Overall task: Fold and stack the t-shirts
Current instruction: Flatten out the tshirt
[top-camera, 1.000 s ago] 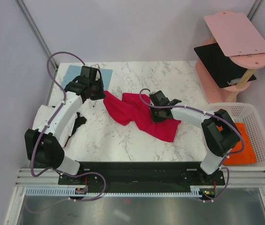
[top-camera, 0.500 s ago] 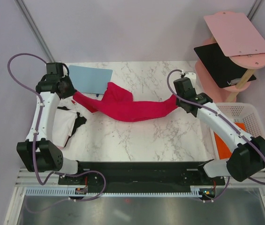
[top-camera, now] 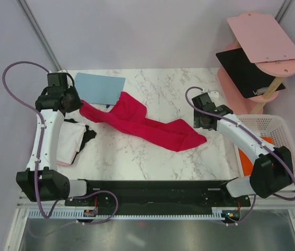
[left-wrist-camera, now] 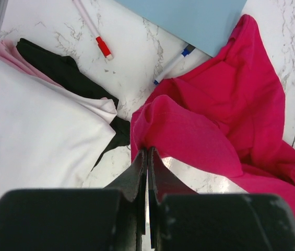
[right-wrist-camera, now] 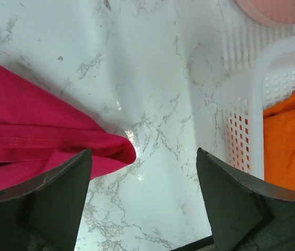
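left jaws pinched on soft, crumpled crimson t-shirt (left-wrist-camera: 215, 104); right jaws spread wide; glossy marble table (right-wrist-camera: 152, 78)

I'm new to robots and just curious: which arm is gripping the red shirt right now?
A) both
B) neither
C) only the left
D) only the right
C: the left fingers are pinched shut on the crimson t-shirt at its edge, while the right fingers stand wide apart, the shirt's other end lying loose.

Marble table (top-camera: 163, 86), light-blue board (top-camera: 101, 88) at its far-left corner, white basket (top-camera: 289, 185) at right, pink panel (top-camera: 264, 35), black panel (top-camera: 244, 70) beyond it.
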`<act>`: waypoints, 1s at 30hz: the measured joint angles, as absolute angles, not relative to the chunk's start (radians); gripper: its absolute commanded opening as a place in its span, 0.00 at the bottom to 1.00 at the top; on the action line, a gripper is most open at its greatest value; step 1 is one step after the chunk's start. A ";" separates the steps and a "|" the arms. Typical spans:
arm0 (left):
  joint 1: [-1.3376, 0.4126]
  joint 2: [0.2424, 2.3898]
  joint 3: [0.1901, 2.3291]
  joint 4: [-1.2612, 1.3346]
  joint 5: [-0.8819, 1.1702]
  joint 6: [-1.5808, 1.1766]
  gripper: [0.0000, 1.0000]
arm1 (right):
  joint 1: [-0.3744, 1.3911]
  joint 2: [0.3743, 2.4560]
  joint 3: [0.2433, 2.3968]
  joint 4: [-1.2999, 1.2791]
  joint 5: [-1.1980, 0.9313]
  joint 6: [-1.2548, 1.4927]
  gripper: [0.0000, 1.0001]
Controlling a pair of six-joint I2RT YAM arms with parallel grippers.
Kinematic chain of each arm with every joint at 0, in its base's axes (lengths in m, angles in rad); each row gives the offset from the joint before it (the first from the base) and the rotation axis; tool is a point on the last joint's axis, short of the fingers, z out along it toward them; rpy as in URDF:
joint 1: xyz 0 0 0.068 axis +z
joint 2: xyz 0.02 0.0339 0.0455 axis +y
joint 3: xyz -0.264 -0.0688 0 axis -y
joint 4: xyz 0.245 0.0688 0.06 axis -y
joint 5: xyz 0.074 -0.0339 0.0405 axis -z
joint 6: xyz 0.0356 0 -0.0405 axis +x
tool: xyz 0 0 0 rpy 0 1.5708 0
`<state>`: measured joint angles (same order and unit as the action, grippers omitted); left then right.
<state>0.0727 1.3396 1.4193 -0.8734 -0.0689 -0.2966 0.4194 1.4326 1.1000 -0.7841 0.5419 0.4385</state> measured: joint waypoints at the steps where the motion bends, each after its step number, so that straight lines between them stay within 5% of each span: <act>1: 0.073 1.329 1.414 -0.876 -0.066 -0.297 0.02 | 0.420 1.415 1.100 -0.778 0.535 0.430 0.88; 10: 0.076 1.138 1.250 -0.900 0.097 -0.297 0.06 | 0.419 1.432 1.122 -0.630 0.378 0.373 0.88; 11: 0.076 1.109 1.222 -0.912 0.115 -0.297 0.42 | 0.419 1.466 1.129 -0.614 0.352 0.370 0.88; 13: 0.076 1.061 1.187 -0.950 0.128 -0.292 0.92 | 0.422 1.549 1.140 -0.578 0.294 0.366 0.88; 14: 0.076 1.044 1.180 -0.967 0.132 -0.287 1.00 | 0.422 1.576 1.141 -0.572 0.278 0.364 0.89; 23: 0.076 0.913 1.192 -1.008 0.136 -0.287 0.97 | 0.433 1.663 1.142 -0.522 0.190 0.362 0.89; 30: 0.028 1.328 1.269 -0.852 0.191 -0.287 0.96 | 0.433 1.673 1.146 -0.477 0.154 0.362 0.88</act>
<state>0.0284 1.3281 1.2686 -0.8516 0.1905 -0.2867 0.4328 1.6730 1.1461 -0.4767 0.1543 0.3622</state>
